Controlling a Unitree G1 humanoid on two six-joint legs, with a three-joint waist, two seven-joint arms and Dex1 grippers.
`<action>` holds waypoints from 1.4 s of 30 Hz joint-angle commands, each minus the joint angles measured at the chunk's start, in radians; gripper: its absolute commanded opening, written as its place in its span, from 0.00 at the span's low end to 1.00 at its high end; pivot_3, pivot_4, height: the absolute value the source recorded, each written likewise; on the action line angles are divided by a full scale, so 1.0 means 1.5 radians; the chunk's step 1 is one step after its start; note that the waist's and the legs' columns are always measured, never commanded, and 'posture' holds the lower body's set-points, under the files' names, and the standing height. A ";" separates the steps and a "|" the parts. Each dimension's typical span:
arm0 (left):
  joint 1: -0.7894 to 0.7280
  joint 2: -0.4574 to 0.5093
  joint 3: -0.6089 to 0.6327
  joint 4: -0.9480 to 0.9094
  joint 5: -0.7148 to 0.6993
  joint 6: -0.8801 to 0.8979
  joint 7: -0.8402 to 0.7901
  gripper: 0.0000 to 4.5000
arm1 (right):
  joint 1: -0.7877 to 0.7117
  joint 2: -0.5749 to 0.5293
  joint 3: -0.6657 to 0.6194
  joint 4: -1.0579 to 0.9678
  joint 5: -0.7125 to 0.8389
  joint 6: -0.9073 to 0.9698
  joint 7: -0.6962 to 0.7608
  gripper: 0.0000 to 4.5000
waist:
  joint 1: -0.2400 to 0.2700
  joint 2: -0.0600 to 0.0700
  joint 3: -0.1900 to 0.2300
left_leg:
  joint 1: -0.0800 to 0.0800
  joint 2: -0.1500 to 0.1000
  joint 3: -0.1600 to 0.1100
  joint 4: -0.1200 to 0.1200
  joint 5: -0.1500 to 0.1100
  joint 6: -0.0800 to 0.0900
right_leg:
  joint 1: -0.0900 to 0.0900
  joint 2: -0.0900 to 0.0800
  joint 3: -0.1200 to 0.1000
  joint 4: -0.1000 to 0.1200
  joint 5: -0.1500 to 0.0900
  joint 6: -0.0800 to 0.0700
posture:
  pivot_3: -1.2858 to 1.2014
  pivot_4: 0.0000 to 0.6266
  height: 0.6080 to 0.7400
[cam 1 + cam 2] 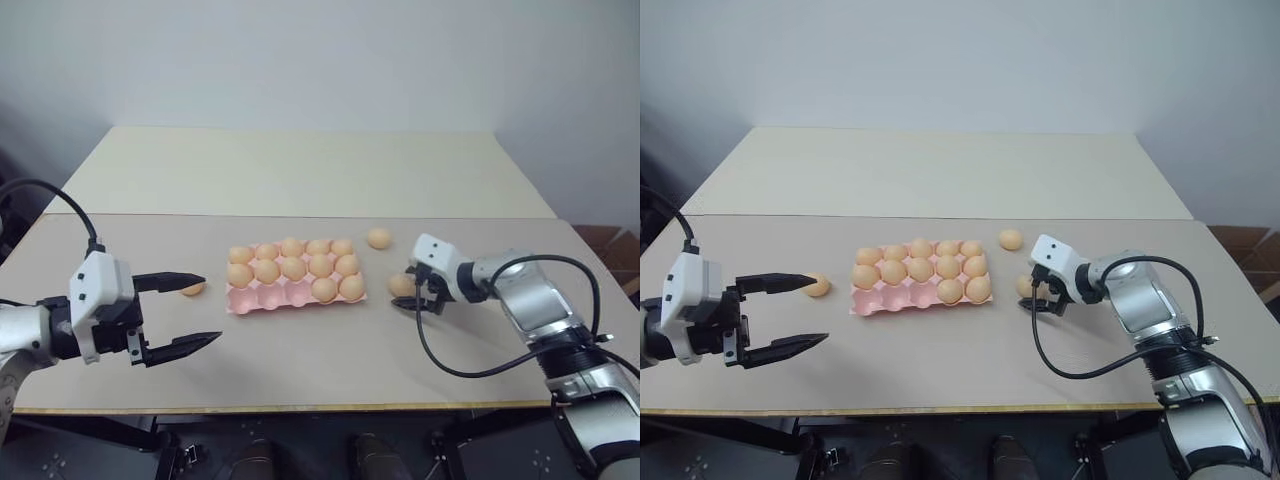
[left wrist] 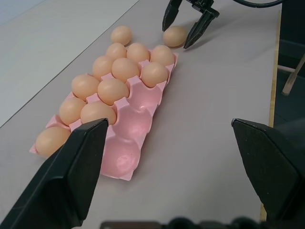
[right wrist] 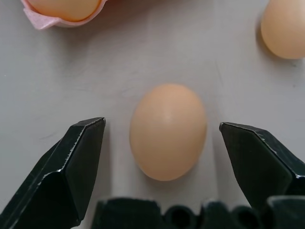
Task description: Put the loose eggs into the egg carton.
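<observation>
The pink egg carton (image 1: pixel 258 298) lies mid-table, holding several eggs, with three bare cups (image 2: pixel 125 157) in its near row at the left end. One loose egg (image 3: pixel 168 131) lies right of the carton between the fingers of my right gripper (image 3: pixel 162 128), which is open and stands clear of the shell on both sides. Another loose egg (image 1: pixel 378 238) rests behind it, off the carton's far right corner. A third loose egg (image 1: pixel 193 289) lies left of the carton, just beyond the upper finger of my open left gripper (image 1: pixel 207 311), which holds nothing.
The tan table's front edge (image 1: pixel 300 408) runs just before both arms. A second, paler table (image 1: pixel 300 170) butts against its far side. A black cable (image 1: pixel 450 360) loops from my right arm over the tabletop.
</observation>
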 commanded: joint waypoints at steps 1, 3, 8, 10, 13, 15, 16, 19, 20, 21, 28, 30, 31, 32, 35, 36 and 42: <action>-0.003 0.011 0.017 -0.011 0.006 -0.009 0.004 1.00 | -0.019 0.005 -0.011 -0.001 -0.008 -0.015 -0.011 0.71 | -0.001 0.000 0.000 | 0.000 0.000 0.000 0.000 0.000 0.000 | 0.000 0.000 0.000 0.000 0.000 0.000 | 0.52 0.24 1.00; -0.003 0.011 0.018 -0.010 0.009 -0.011 0.004 1.00 | -0.018 0.007 -0.015 -0.004 -0.008 -0.015 -0.011 0.56 | 0.000 0.000 0.000 | 0.000 0.000 0.000 0.000 0.000 0.000 | 0.000 0.000 0.000 0.000 0.000 0.000 | 0.52 0.24 1.00; -0.002 0.010 0.019 -0.007 0.016 -0.012 0.004 1.00 | -0.008 0.000 -0.017 -0.029 -0.017 -0.021 -0.020 0.40 | 0.000 0.000 0.000 | 0.000 0.000 0.000 0.000 0.000 0.000 | 0.000 0.000 0.000 0.000 0.000 0.000 | 0.52 0.24 1.00; 0.002 0.009 0.021 -0.007 0.020 -0.011 0.006 1.00 | -0.008 -0.001 -0.022 -0.046 -0.015 -0.017 -0.023 0.40 | 0.000 0.000 0.000 | 0.000 0.000 0.000 0.000 0.000 0.000 | 0.000 0.000 0.000 0.000 0.000 0.000 | 0.52 0.24 1.00; 0.015 0.009 0.029 -0.006 0.034 -0.010 0.008 1.00 | -0.018 0.005 -0.032 -0.089 -0.007 -0.007 -0.026 0.40 | -0.001 0.000 0.000 | 0.000 0.000 0.000 0.000 0.000 0.000 | 0.000 0.000 0.000 0.000 0.000 0.000 | 0.52 0.24 1.00; 0.025 0.011 0.036 -0.004 0.045 -0.007 0.014 1.00 | -0.028 0.013 -0.036 -0.116 0.000 0.004 -0.029 0.40 | -0.002 0.000 0.000 | 0.000 0.000 0.000 0.000 0.000 0.000 | 0.000 0.000 0.000 0.000 0.000 0.000 | 0.52 0.24 1.00; 0.036 0.012 0.040 -0.004 0.057 -0.006 0.018 1.00 | -0.036 0.022 -0.035 -0.135 0.005 0.011 -0.028 0.40 | -0.002 0.000 0.000 | 0.000 0.000 0.000 0.000 0.000 0.000 | 0.000 0.000 0.000 0.000 0.000 0.000 | 0.52 0.24 1.00; 0.059 0.009 0.057 -0.006 0.067 -0.001 0.023 1.00 | -0.060 0.051 -0.017 -0.187 0.019 0.047 -0.024 0.40 | -0.004 0.000 0.000 | 0.000 0.000 0.000 0.000 0.000 0.000 | 0.000 0.000 0.000 0.000 0.000 0.000 | 0.52 0.24 1.00; 0.064 0.007 0.063 -0.007 0.066 -0.002 0.022 1.00 | -0.069 0.069 -0.009 -0.201 0.024 0.059 -0.027 0.40 | -0.003 0.000 0.000 | 0.000 0.001 0.000 0.000 0.000 0.000 | -0.001 0.000 0.000 0.000 0.000 0.000 | 0.52 0.24 1.00; 0.067 0.006 0.066 -0.007 0.067 -0.003 0.022 1.00 | -0.076 0.083 -0.003 -0.211 0.028 0.066 -0.028 0.40 | -0.003 0.000 0.000 | 0.000 0.001 0.000 0.000 0.000 0.000 | -0.001 0.000 -0.001 0.000 0.000 0.000 | 0.52 0.24 1.00; 0.075 0.002 0.072 -0.011 0.069 -0.004 0.028 1.00 | -0.111 0.189 0.060 -0.210 0.024 0.041 -0.037 0.40 | 0.000 0.000 0.000 | 0.000 0.001 0.000 0.000 0.000 0.000 | -0.001 0.000 -0.001 0.000 0.002 -0.003 | 0.52 0.24 1.00; 0.079 -0.001 0.075 -0.016 0.068 -0.003 0.030 1.00 | -0.112 0.199 0.081 -0.202 0.016 0.022 -0.032 0.40 | 0.001 0.000 0.000 | -0.001 0.001 0.000 0.000 0.000 0.000 | -0.001 0.000 -0.001 0.000 0.002 -0.003 | 0.52 0.24 1.00; 0.082 -0.002 0.079 -0.019 0.068 -0.002 0.031 1.00 | -0.111 0.203 0.091 -0.195 0.010 0.007 -0.034 0.40 | 0.001 0.000 0.000 | -0.001 0.001 0.000 0.000 0.000 0.000 | -0.001 0.000 -0.001 0.000 0.002 -0.003 | 0.52 0.24 1.00; 0.086 -0.004 0.084 -0.023 0.067 -0.001 0.031 1.00 | -0.109 0.208 0.096 -0.188 0.006 0.000 -0.035 0.40 | 0.001 0.000 0.000 | -0.001 0.001 0.000 0.000 0.000 0.000 | -0.001 0.000 -0.002 0.000 0.002 -0.003 | 0.52 0.24 1.00; 0.099 -0.008 0.093 -0.026 0.067 -0.003 0.029 1.00 | -0.111 0.219 0.110 -0.166 -0.002 -0.011 -0.037 0.40 | -0.001 0.000 0.000 | -0.001 0.001 0.000 0.000 0.000 0.000 | -0.001 0.000 -0.002 0.000 0.002 -0.003 | 0.52 0.24 1.00; 0.102 -0.009 0.095 -0.027 0.067 -0.003 0.029 1.00 | -0.109 0.219 0.115 -0.163 -0.007 -0.023 -0.035 0.54 | -0.001 0.000 0.000 | -0.001 0.001 0.000 0.000 0.000 0.000 | -0.001 0.000 -0.002 0.000 0.002 -0.003 | 0.52 0.24 1.00; 0.099 -0.008 0.093 -0.023 0.066 -0.005 0.032 1.00 | -0.111 0.244 0.120 -0.136 -0.026 -0.038 -0.063 0.97 | -0.001 0.000 0.000 | -0.001 0.001 0.000 0.000 0.000 0.000 | -0.001 0.000 -0.002 0.000 0.002 -0.003 | 0.52 0.24 1.00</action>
